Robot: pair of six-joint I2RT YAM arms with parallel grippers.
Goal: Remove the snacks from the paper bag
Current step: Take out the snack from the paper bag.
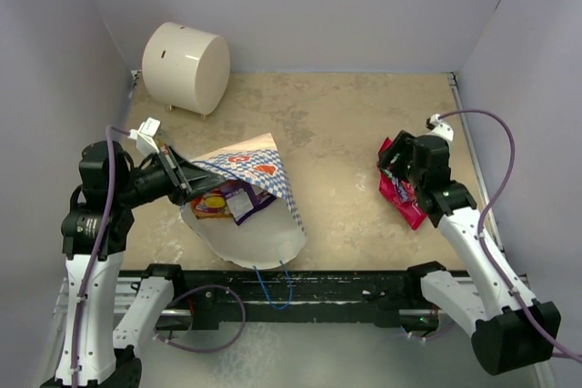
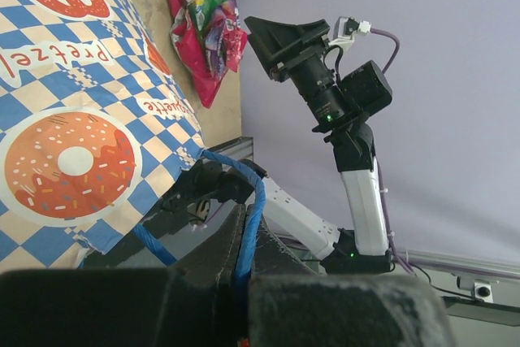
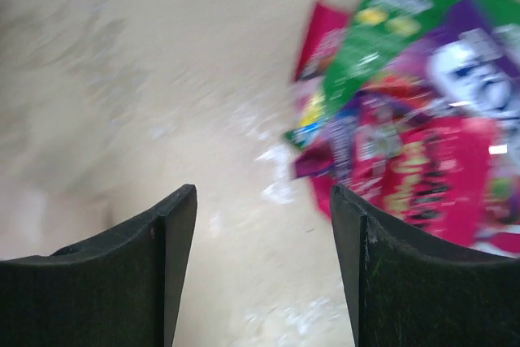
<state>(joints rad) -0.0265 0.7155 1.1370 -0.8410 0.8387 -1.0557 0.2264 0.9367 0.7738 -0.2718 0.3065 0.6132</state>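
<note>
The blue-and-white checked paper bag (image 1: 259, 197) lies on its side mid-left, its mouth toward the near edge. A purple packet (image 1: 244, 199) and an orange one (image 1: 211, 203) show in its mouth. My left gripper (image 1: 186, 181) is shut on the bag's blue cord handle (image 2: 250, 225) and holds the bag's edge up. A pile of red, purple and green snacks (image 1: 403, 192) lies on the table at the right and also shows in the right wrist view (image 3: 414, 144). My right gripper (image 1: 393, 163) is open and empty just above the pile's left edge.
A large cream cylinder (image 1: 186, 67) lies at the back left. Purple walls close in the beige table (image 1: 336, 124) on three sides. A black rail (image 1: 300, 286) runs along the near edge, with the bag's second blue cord hanging over it.
</note>
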